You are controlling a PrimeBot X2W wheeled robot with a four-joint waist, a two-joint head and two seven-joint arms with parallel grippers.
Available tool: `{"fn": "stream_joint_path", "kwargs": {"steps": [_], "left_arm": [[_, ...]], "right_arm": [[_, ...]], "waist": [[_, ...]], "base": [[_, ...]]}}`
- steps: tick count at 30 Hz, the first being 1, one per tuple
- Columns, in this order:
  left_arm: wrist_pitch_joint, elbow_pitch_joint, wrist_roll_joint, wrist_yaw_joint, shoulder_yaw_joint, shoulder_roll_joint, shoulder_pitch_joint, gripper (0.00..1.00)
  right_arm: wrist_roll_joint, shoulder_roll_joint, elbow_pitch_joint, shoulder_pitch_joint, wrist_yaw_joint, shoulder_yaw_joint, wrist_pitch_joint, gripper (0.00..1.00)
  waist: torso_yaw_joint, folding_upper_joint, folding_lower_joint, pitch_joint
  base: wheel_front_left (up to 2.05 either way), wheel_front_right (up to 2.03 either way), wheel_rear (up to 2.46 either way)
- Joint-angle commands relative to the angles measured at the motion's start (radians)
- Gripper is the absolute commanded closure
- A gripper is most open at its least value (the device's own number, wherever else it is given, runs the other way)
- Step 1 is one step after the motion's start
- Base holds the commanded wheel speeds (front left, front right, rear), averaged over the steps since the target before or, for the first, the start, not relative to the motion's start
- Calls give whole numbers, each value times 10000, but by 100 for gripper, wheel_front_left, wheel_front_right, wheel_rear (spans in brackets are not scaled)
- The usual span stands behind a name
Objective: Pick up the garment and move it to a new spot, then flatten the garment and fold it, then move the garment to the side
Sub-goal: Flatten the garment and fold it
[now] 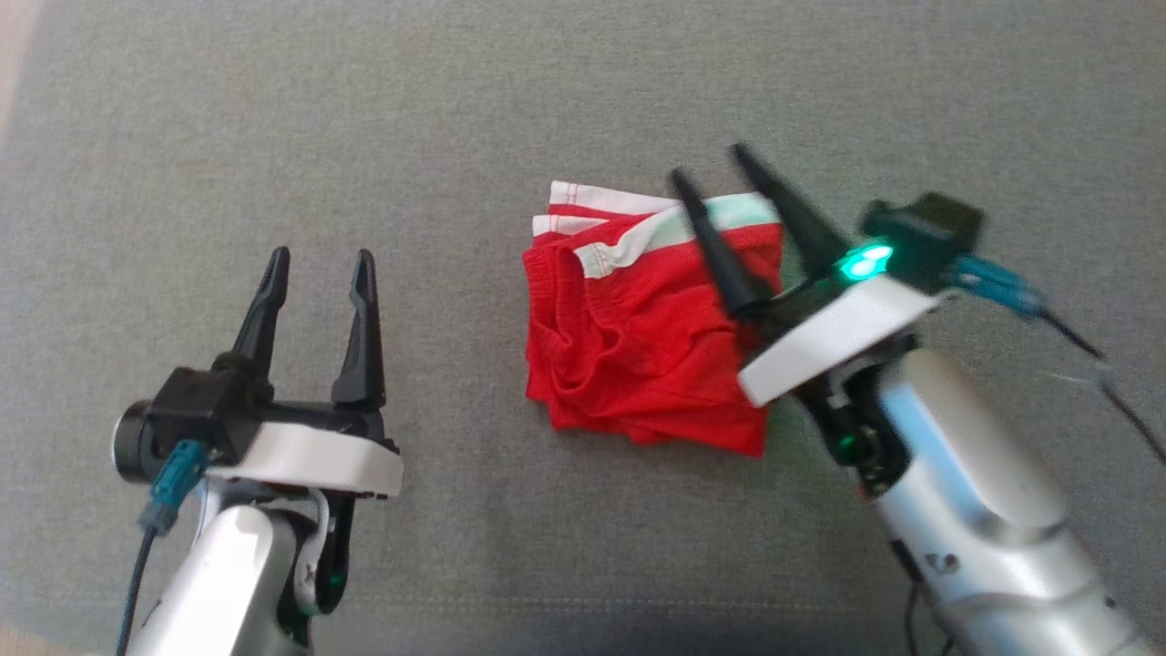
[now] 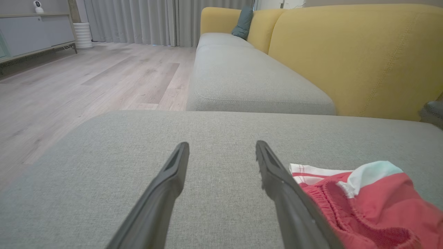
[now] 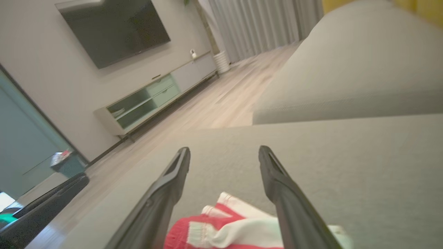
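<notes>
The garment (image 1: 642, 337) is a pair of red shorts with white trim, folded into a rough square on the grey cushion (image 1: 547, 91). My right gripper (image 1: 712, 173) hovers over the garment's right edge, fingers spread open and holding nothing. In the right wrist view the garment (image 3: 228, 230) lies below and between the open fingers of that gripper (image 3: 225, 152). My left gripper (image 1: 321, 260) stands open well to the left, apart from the cloth. In the left wrist view the garment (image 2: 373, 204) lies to the right of that gripper (image 2: 222, 147).
The grey cushion stretches around the garment on all sides. A yellow sofa back (image 2: 353, 55) rises behind it. Wooden floor (image 2: 86, 76), a low cabinet (image 3: 155, 97) and a wall screen (image 3: 114, 27) lie beyond the cushion's edge.
</notes>
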Motion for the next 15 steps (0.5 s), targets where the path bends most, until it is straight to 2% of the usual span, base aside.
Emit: {"fn": "stream_joint_path", "kwargs": {"steps": [1,9,15], "left_arm": [[-120,-251,108,10,401,200,-183,0],[-115,-283,70,173,624,404,80,0],[-76,-334,0,281,722,529,374,0]], "right_arm": [[-220,70,-435,278,-7,-131,-252,0],[-1879,-476,-1554,2051,-7,-2703,-826,0],[-2813,-283,-2733,3510,-7,-4139,-544,0]], "waist": [[-67,0,0,-42],[-498,0,0,-351],[-833,0,0,-741]], "base": [[0,0,0],[0,0,0],[0,0,0]]}}
